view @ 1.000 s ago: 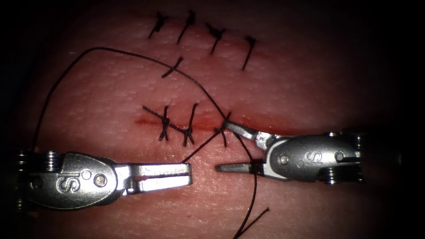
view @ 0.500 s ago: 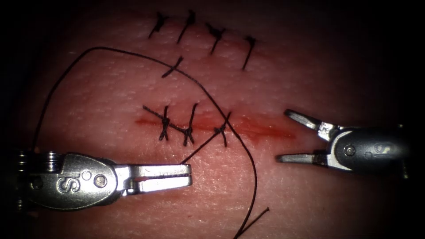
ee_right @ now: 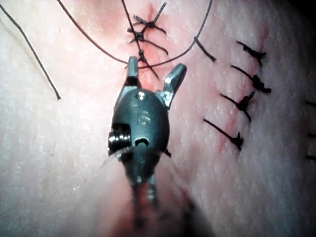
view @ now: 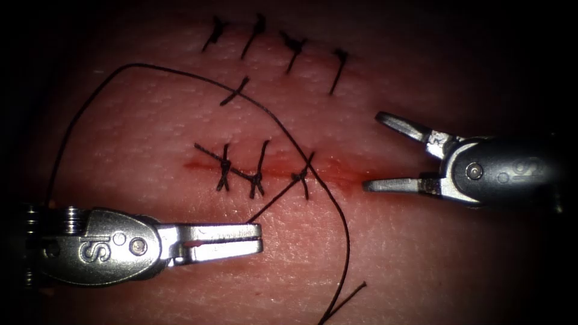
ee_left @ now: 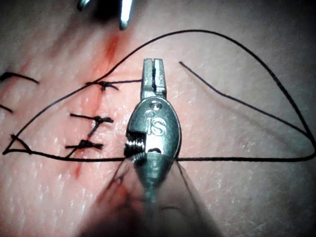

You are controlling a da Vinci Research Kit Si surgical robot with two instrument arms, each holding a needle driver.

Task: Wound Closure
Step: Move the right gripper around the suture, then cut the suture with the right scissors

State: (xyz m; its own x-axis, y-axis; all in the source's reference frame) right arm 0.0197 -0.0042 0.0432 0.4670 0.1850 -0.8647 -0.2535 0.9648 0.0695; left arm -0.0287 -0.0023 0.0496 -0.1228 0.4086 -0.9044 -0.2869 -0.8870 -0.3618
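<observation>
In the endoscope view the left tool (view: 256, 238) grips the thread (view: 274, 201) below the cut (view: 337, 171), its fingers clenched, probably to keep tension on the knot (view: 299, 176). The right tool (view: 373, 150) is at the cut's right end, fingers spread, holding nothing.

In the left wrist view the thread (ee_left: 247, 47) loops widely over the tissue (ee_left: 237, 197).

In the right wrist view the spread fingers (ee_right: 177, 75) point at the knot (ee_right: 141, 35).

**Surgical training bench, seen close**

A suturing practice setup in a robotics lab: pale, pored tissue (view: 150, 126) fills the frame under hard endoscope light, dark at the edges. Rows of knotted black stitches (view: 241, 171) cross it at centre and along the top, and loose thread (view: 337, 216) curves toward the bottom.
</observation>
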